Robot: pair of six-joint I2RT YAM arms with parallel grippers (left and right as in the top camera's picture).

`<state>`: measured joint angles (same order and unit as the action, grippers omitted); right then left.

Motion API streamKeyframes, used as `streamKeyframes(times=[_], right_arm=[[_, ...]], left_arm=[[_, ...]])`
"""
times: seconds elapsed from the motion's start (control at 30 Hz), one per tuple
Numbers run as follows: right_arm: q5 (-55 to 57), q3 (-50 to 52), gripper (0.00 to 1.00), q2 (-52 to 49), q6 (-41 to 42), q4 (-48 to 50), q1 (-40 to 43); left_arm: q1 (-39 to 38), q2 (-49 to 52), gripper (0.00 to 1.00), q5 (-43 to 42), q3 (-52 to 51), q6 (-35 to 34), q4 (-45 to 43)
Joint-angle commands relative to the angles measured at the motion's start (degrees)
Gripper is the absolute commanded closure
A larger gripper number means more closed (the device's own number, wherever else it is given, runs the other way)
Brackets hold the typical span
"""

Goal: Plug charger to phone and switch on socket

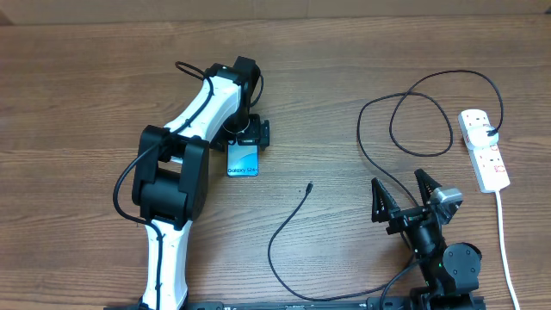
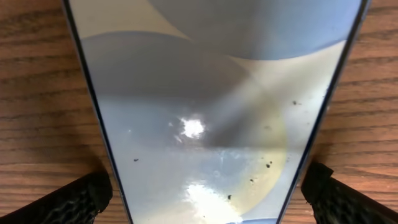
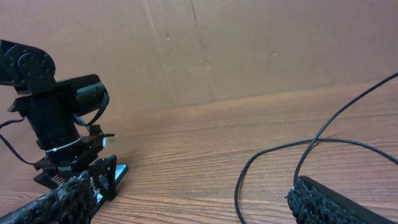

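The phone (image 1: pixel 244 161) lies flat on the wooden table, light blue screen up, and it fills the left wrist view (image 2: pixel 205 106). My left gripper (image 1: pixel 245 142) hangs open over its far end, one black finger (image 2: pixel 71 200) off each long edge, neither touching. The charger (image 1: pixel 288 226) is a thin black cable whose free plug tip (image 1: pixel 309 185) lies on the table right of the phone; its far loops run to the white socket (image 1: pixel 484 148) at the right edge. My right gripper (image 1: pixel 405 196) stands open and holds nothing near the front, right of the plug tip.
A thick white cord (image 1: pixel 505 241) runs from the socket toward the front edge. The right wrist view shows the left arm (image 3: pixel 56 118) over the phone's blue edge (image 3: pixel 119 171), cable loops (image 3: pixel 273 152) on the table and a brown wall behind.
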<state>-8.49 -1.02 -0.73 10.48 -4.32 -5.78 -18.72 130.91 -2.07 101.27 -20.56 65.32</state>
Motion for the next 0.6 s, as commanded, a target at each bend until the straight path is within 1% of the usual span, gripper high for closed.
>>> streamKeyframes(times=[0.0,0.1,0.23,0.4,0.47,0.57], right_arm=[[3.13,0.55,0.00,0.50,-0.55,0.52,-0.37],[4.59,0.55,0.00,0.50,-0.55,0.15,-0.37],[2.16,0.55,0.00,0.50,-0.07,0.83,-0.37],[5.38,0.52,0.00,0.50,-0.07,7.23,-0.37],[2.51,0.46,0.00,0.50,-0.09,9.03,-0.37],[-3.23,-2.29,0.00,0.48,-0.07,6.91,-0.37]], left_arm=[[-1.38,2.82,0.00,-0.46,-2.67,1.31,-0.44],[-1.66,2.82,0.00,-0.52,-2.67,1.27,-0.22],[-1.97,2.82,0.01,-0.52,-2.67,1.29,0.46],[-1.97,2.82,0.01,-0.52,-2.67,1.27,0.42],[-1.99,2.82,0.00,-0.52,-2.67,1.25,0.42],[-1.99,2.82,0.01,-0.52,-2.67,0.52,0.72]])
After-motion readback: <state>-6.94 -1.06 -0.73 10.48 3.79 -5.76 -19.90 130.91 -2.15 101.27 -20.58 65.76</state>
